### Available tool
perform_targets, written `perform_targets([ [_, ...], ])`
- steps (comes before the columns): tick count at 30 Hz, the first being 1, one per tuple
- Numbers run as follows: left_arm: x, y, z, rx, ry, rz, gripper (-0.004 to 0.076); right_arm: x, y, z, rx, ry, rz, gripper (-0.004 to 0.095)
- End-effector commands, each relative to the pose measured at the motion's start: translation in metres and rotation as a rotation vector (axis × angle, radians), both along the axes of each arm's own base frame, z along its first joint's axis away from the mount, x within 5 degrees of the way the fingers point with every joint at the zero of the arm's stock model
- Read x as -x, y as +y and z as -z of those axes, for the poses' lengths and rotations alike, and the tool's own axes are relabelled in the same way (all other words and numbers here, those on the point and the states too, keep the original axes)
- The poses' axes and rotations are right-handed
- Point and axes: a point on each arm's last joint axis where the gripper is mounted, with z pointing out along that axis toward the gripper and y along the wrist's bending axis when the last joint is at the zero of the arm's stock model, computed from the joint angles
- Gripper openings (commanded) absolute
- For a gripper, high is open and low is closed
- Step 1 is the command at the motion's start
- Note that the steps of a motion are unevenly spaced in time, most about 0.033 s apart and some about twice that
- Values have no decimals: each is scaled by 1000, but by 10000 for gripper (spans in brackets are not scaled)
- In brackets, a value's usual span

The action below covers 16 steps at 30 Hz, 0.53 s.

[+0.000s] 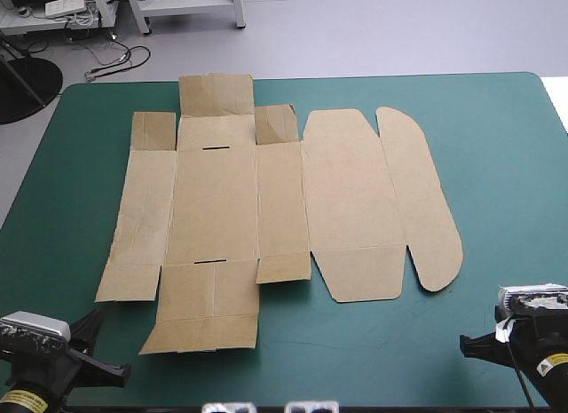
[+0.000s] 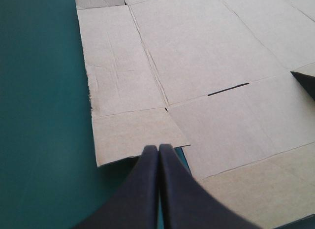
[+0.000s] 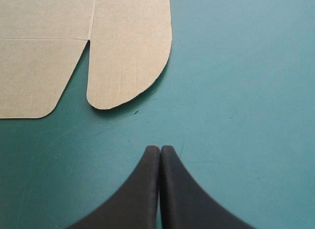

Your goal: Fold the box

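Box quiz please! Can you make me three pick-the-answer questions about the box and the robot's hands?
1. Where is the right hand? A on the box; B over bare teal-green cover, near the rounded flap; C gripping the box.
2. How many thin slots does the box have? A two; B five; C none.
3. How is the box? A flat; B walls up; C crumpled.
Answers: 1 B, only cover lies under it; 2 A, one far, one near; 3 A, it lies spread out.

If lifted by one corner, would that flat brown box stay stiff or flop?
The box probably bends at its scored creases, so flaps would droop. It looks thin, so likely light. Lying flat on the teal-green cover, it may slide if pushed.
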Motion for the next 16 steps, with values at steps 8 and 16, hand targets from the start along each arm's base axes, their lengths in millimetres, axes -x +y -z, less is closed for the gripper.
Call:
perform_targets([
  [8, -29, -5, -83, 0, -24, 0, -9, -4, -1, -12, 13, -79, 1, -20],
  [16, -76, -14, -113, 5, 25, -13, -9, -4, -1, -12, 13, -79, 1, -20],
])
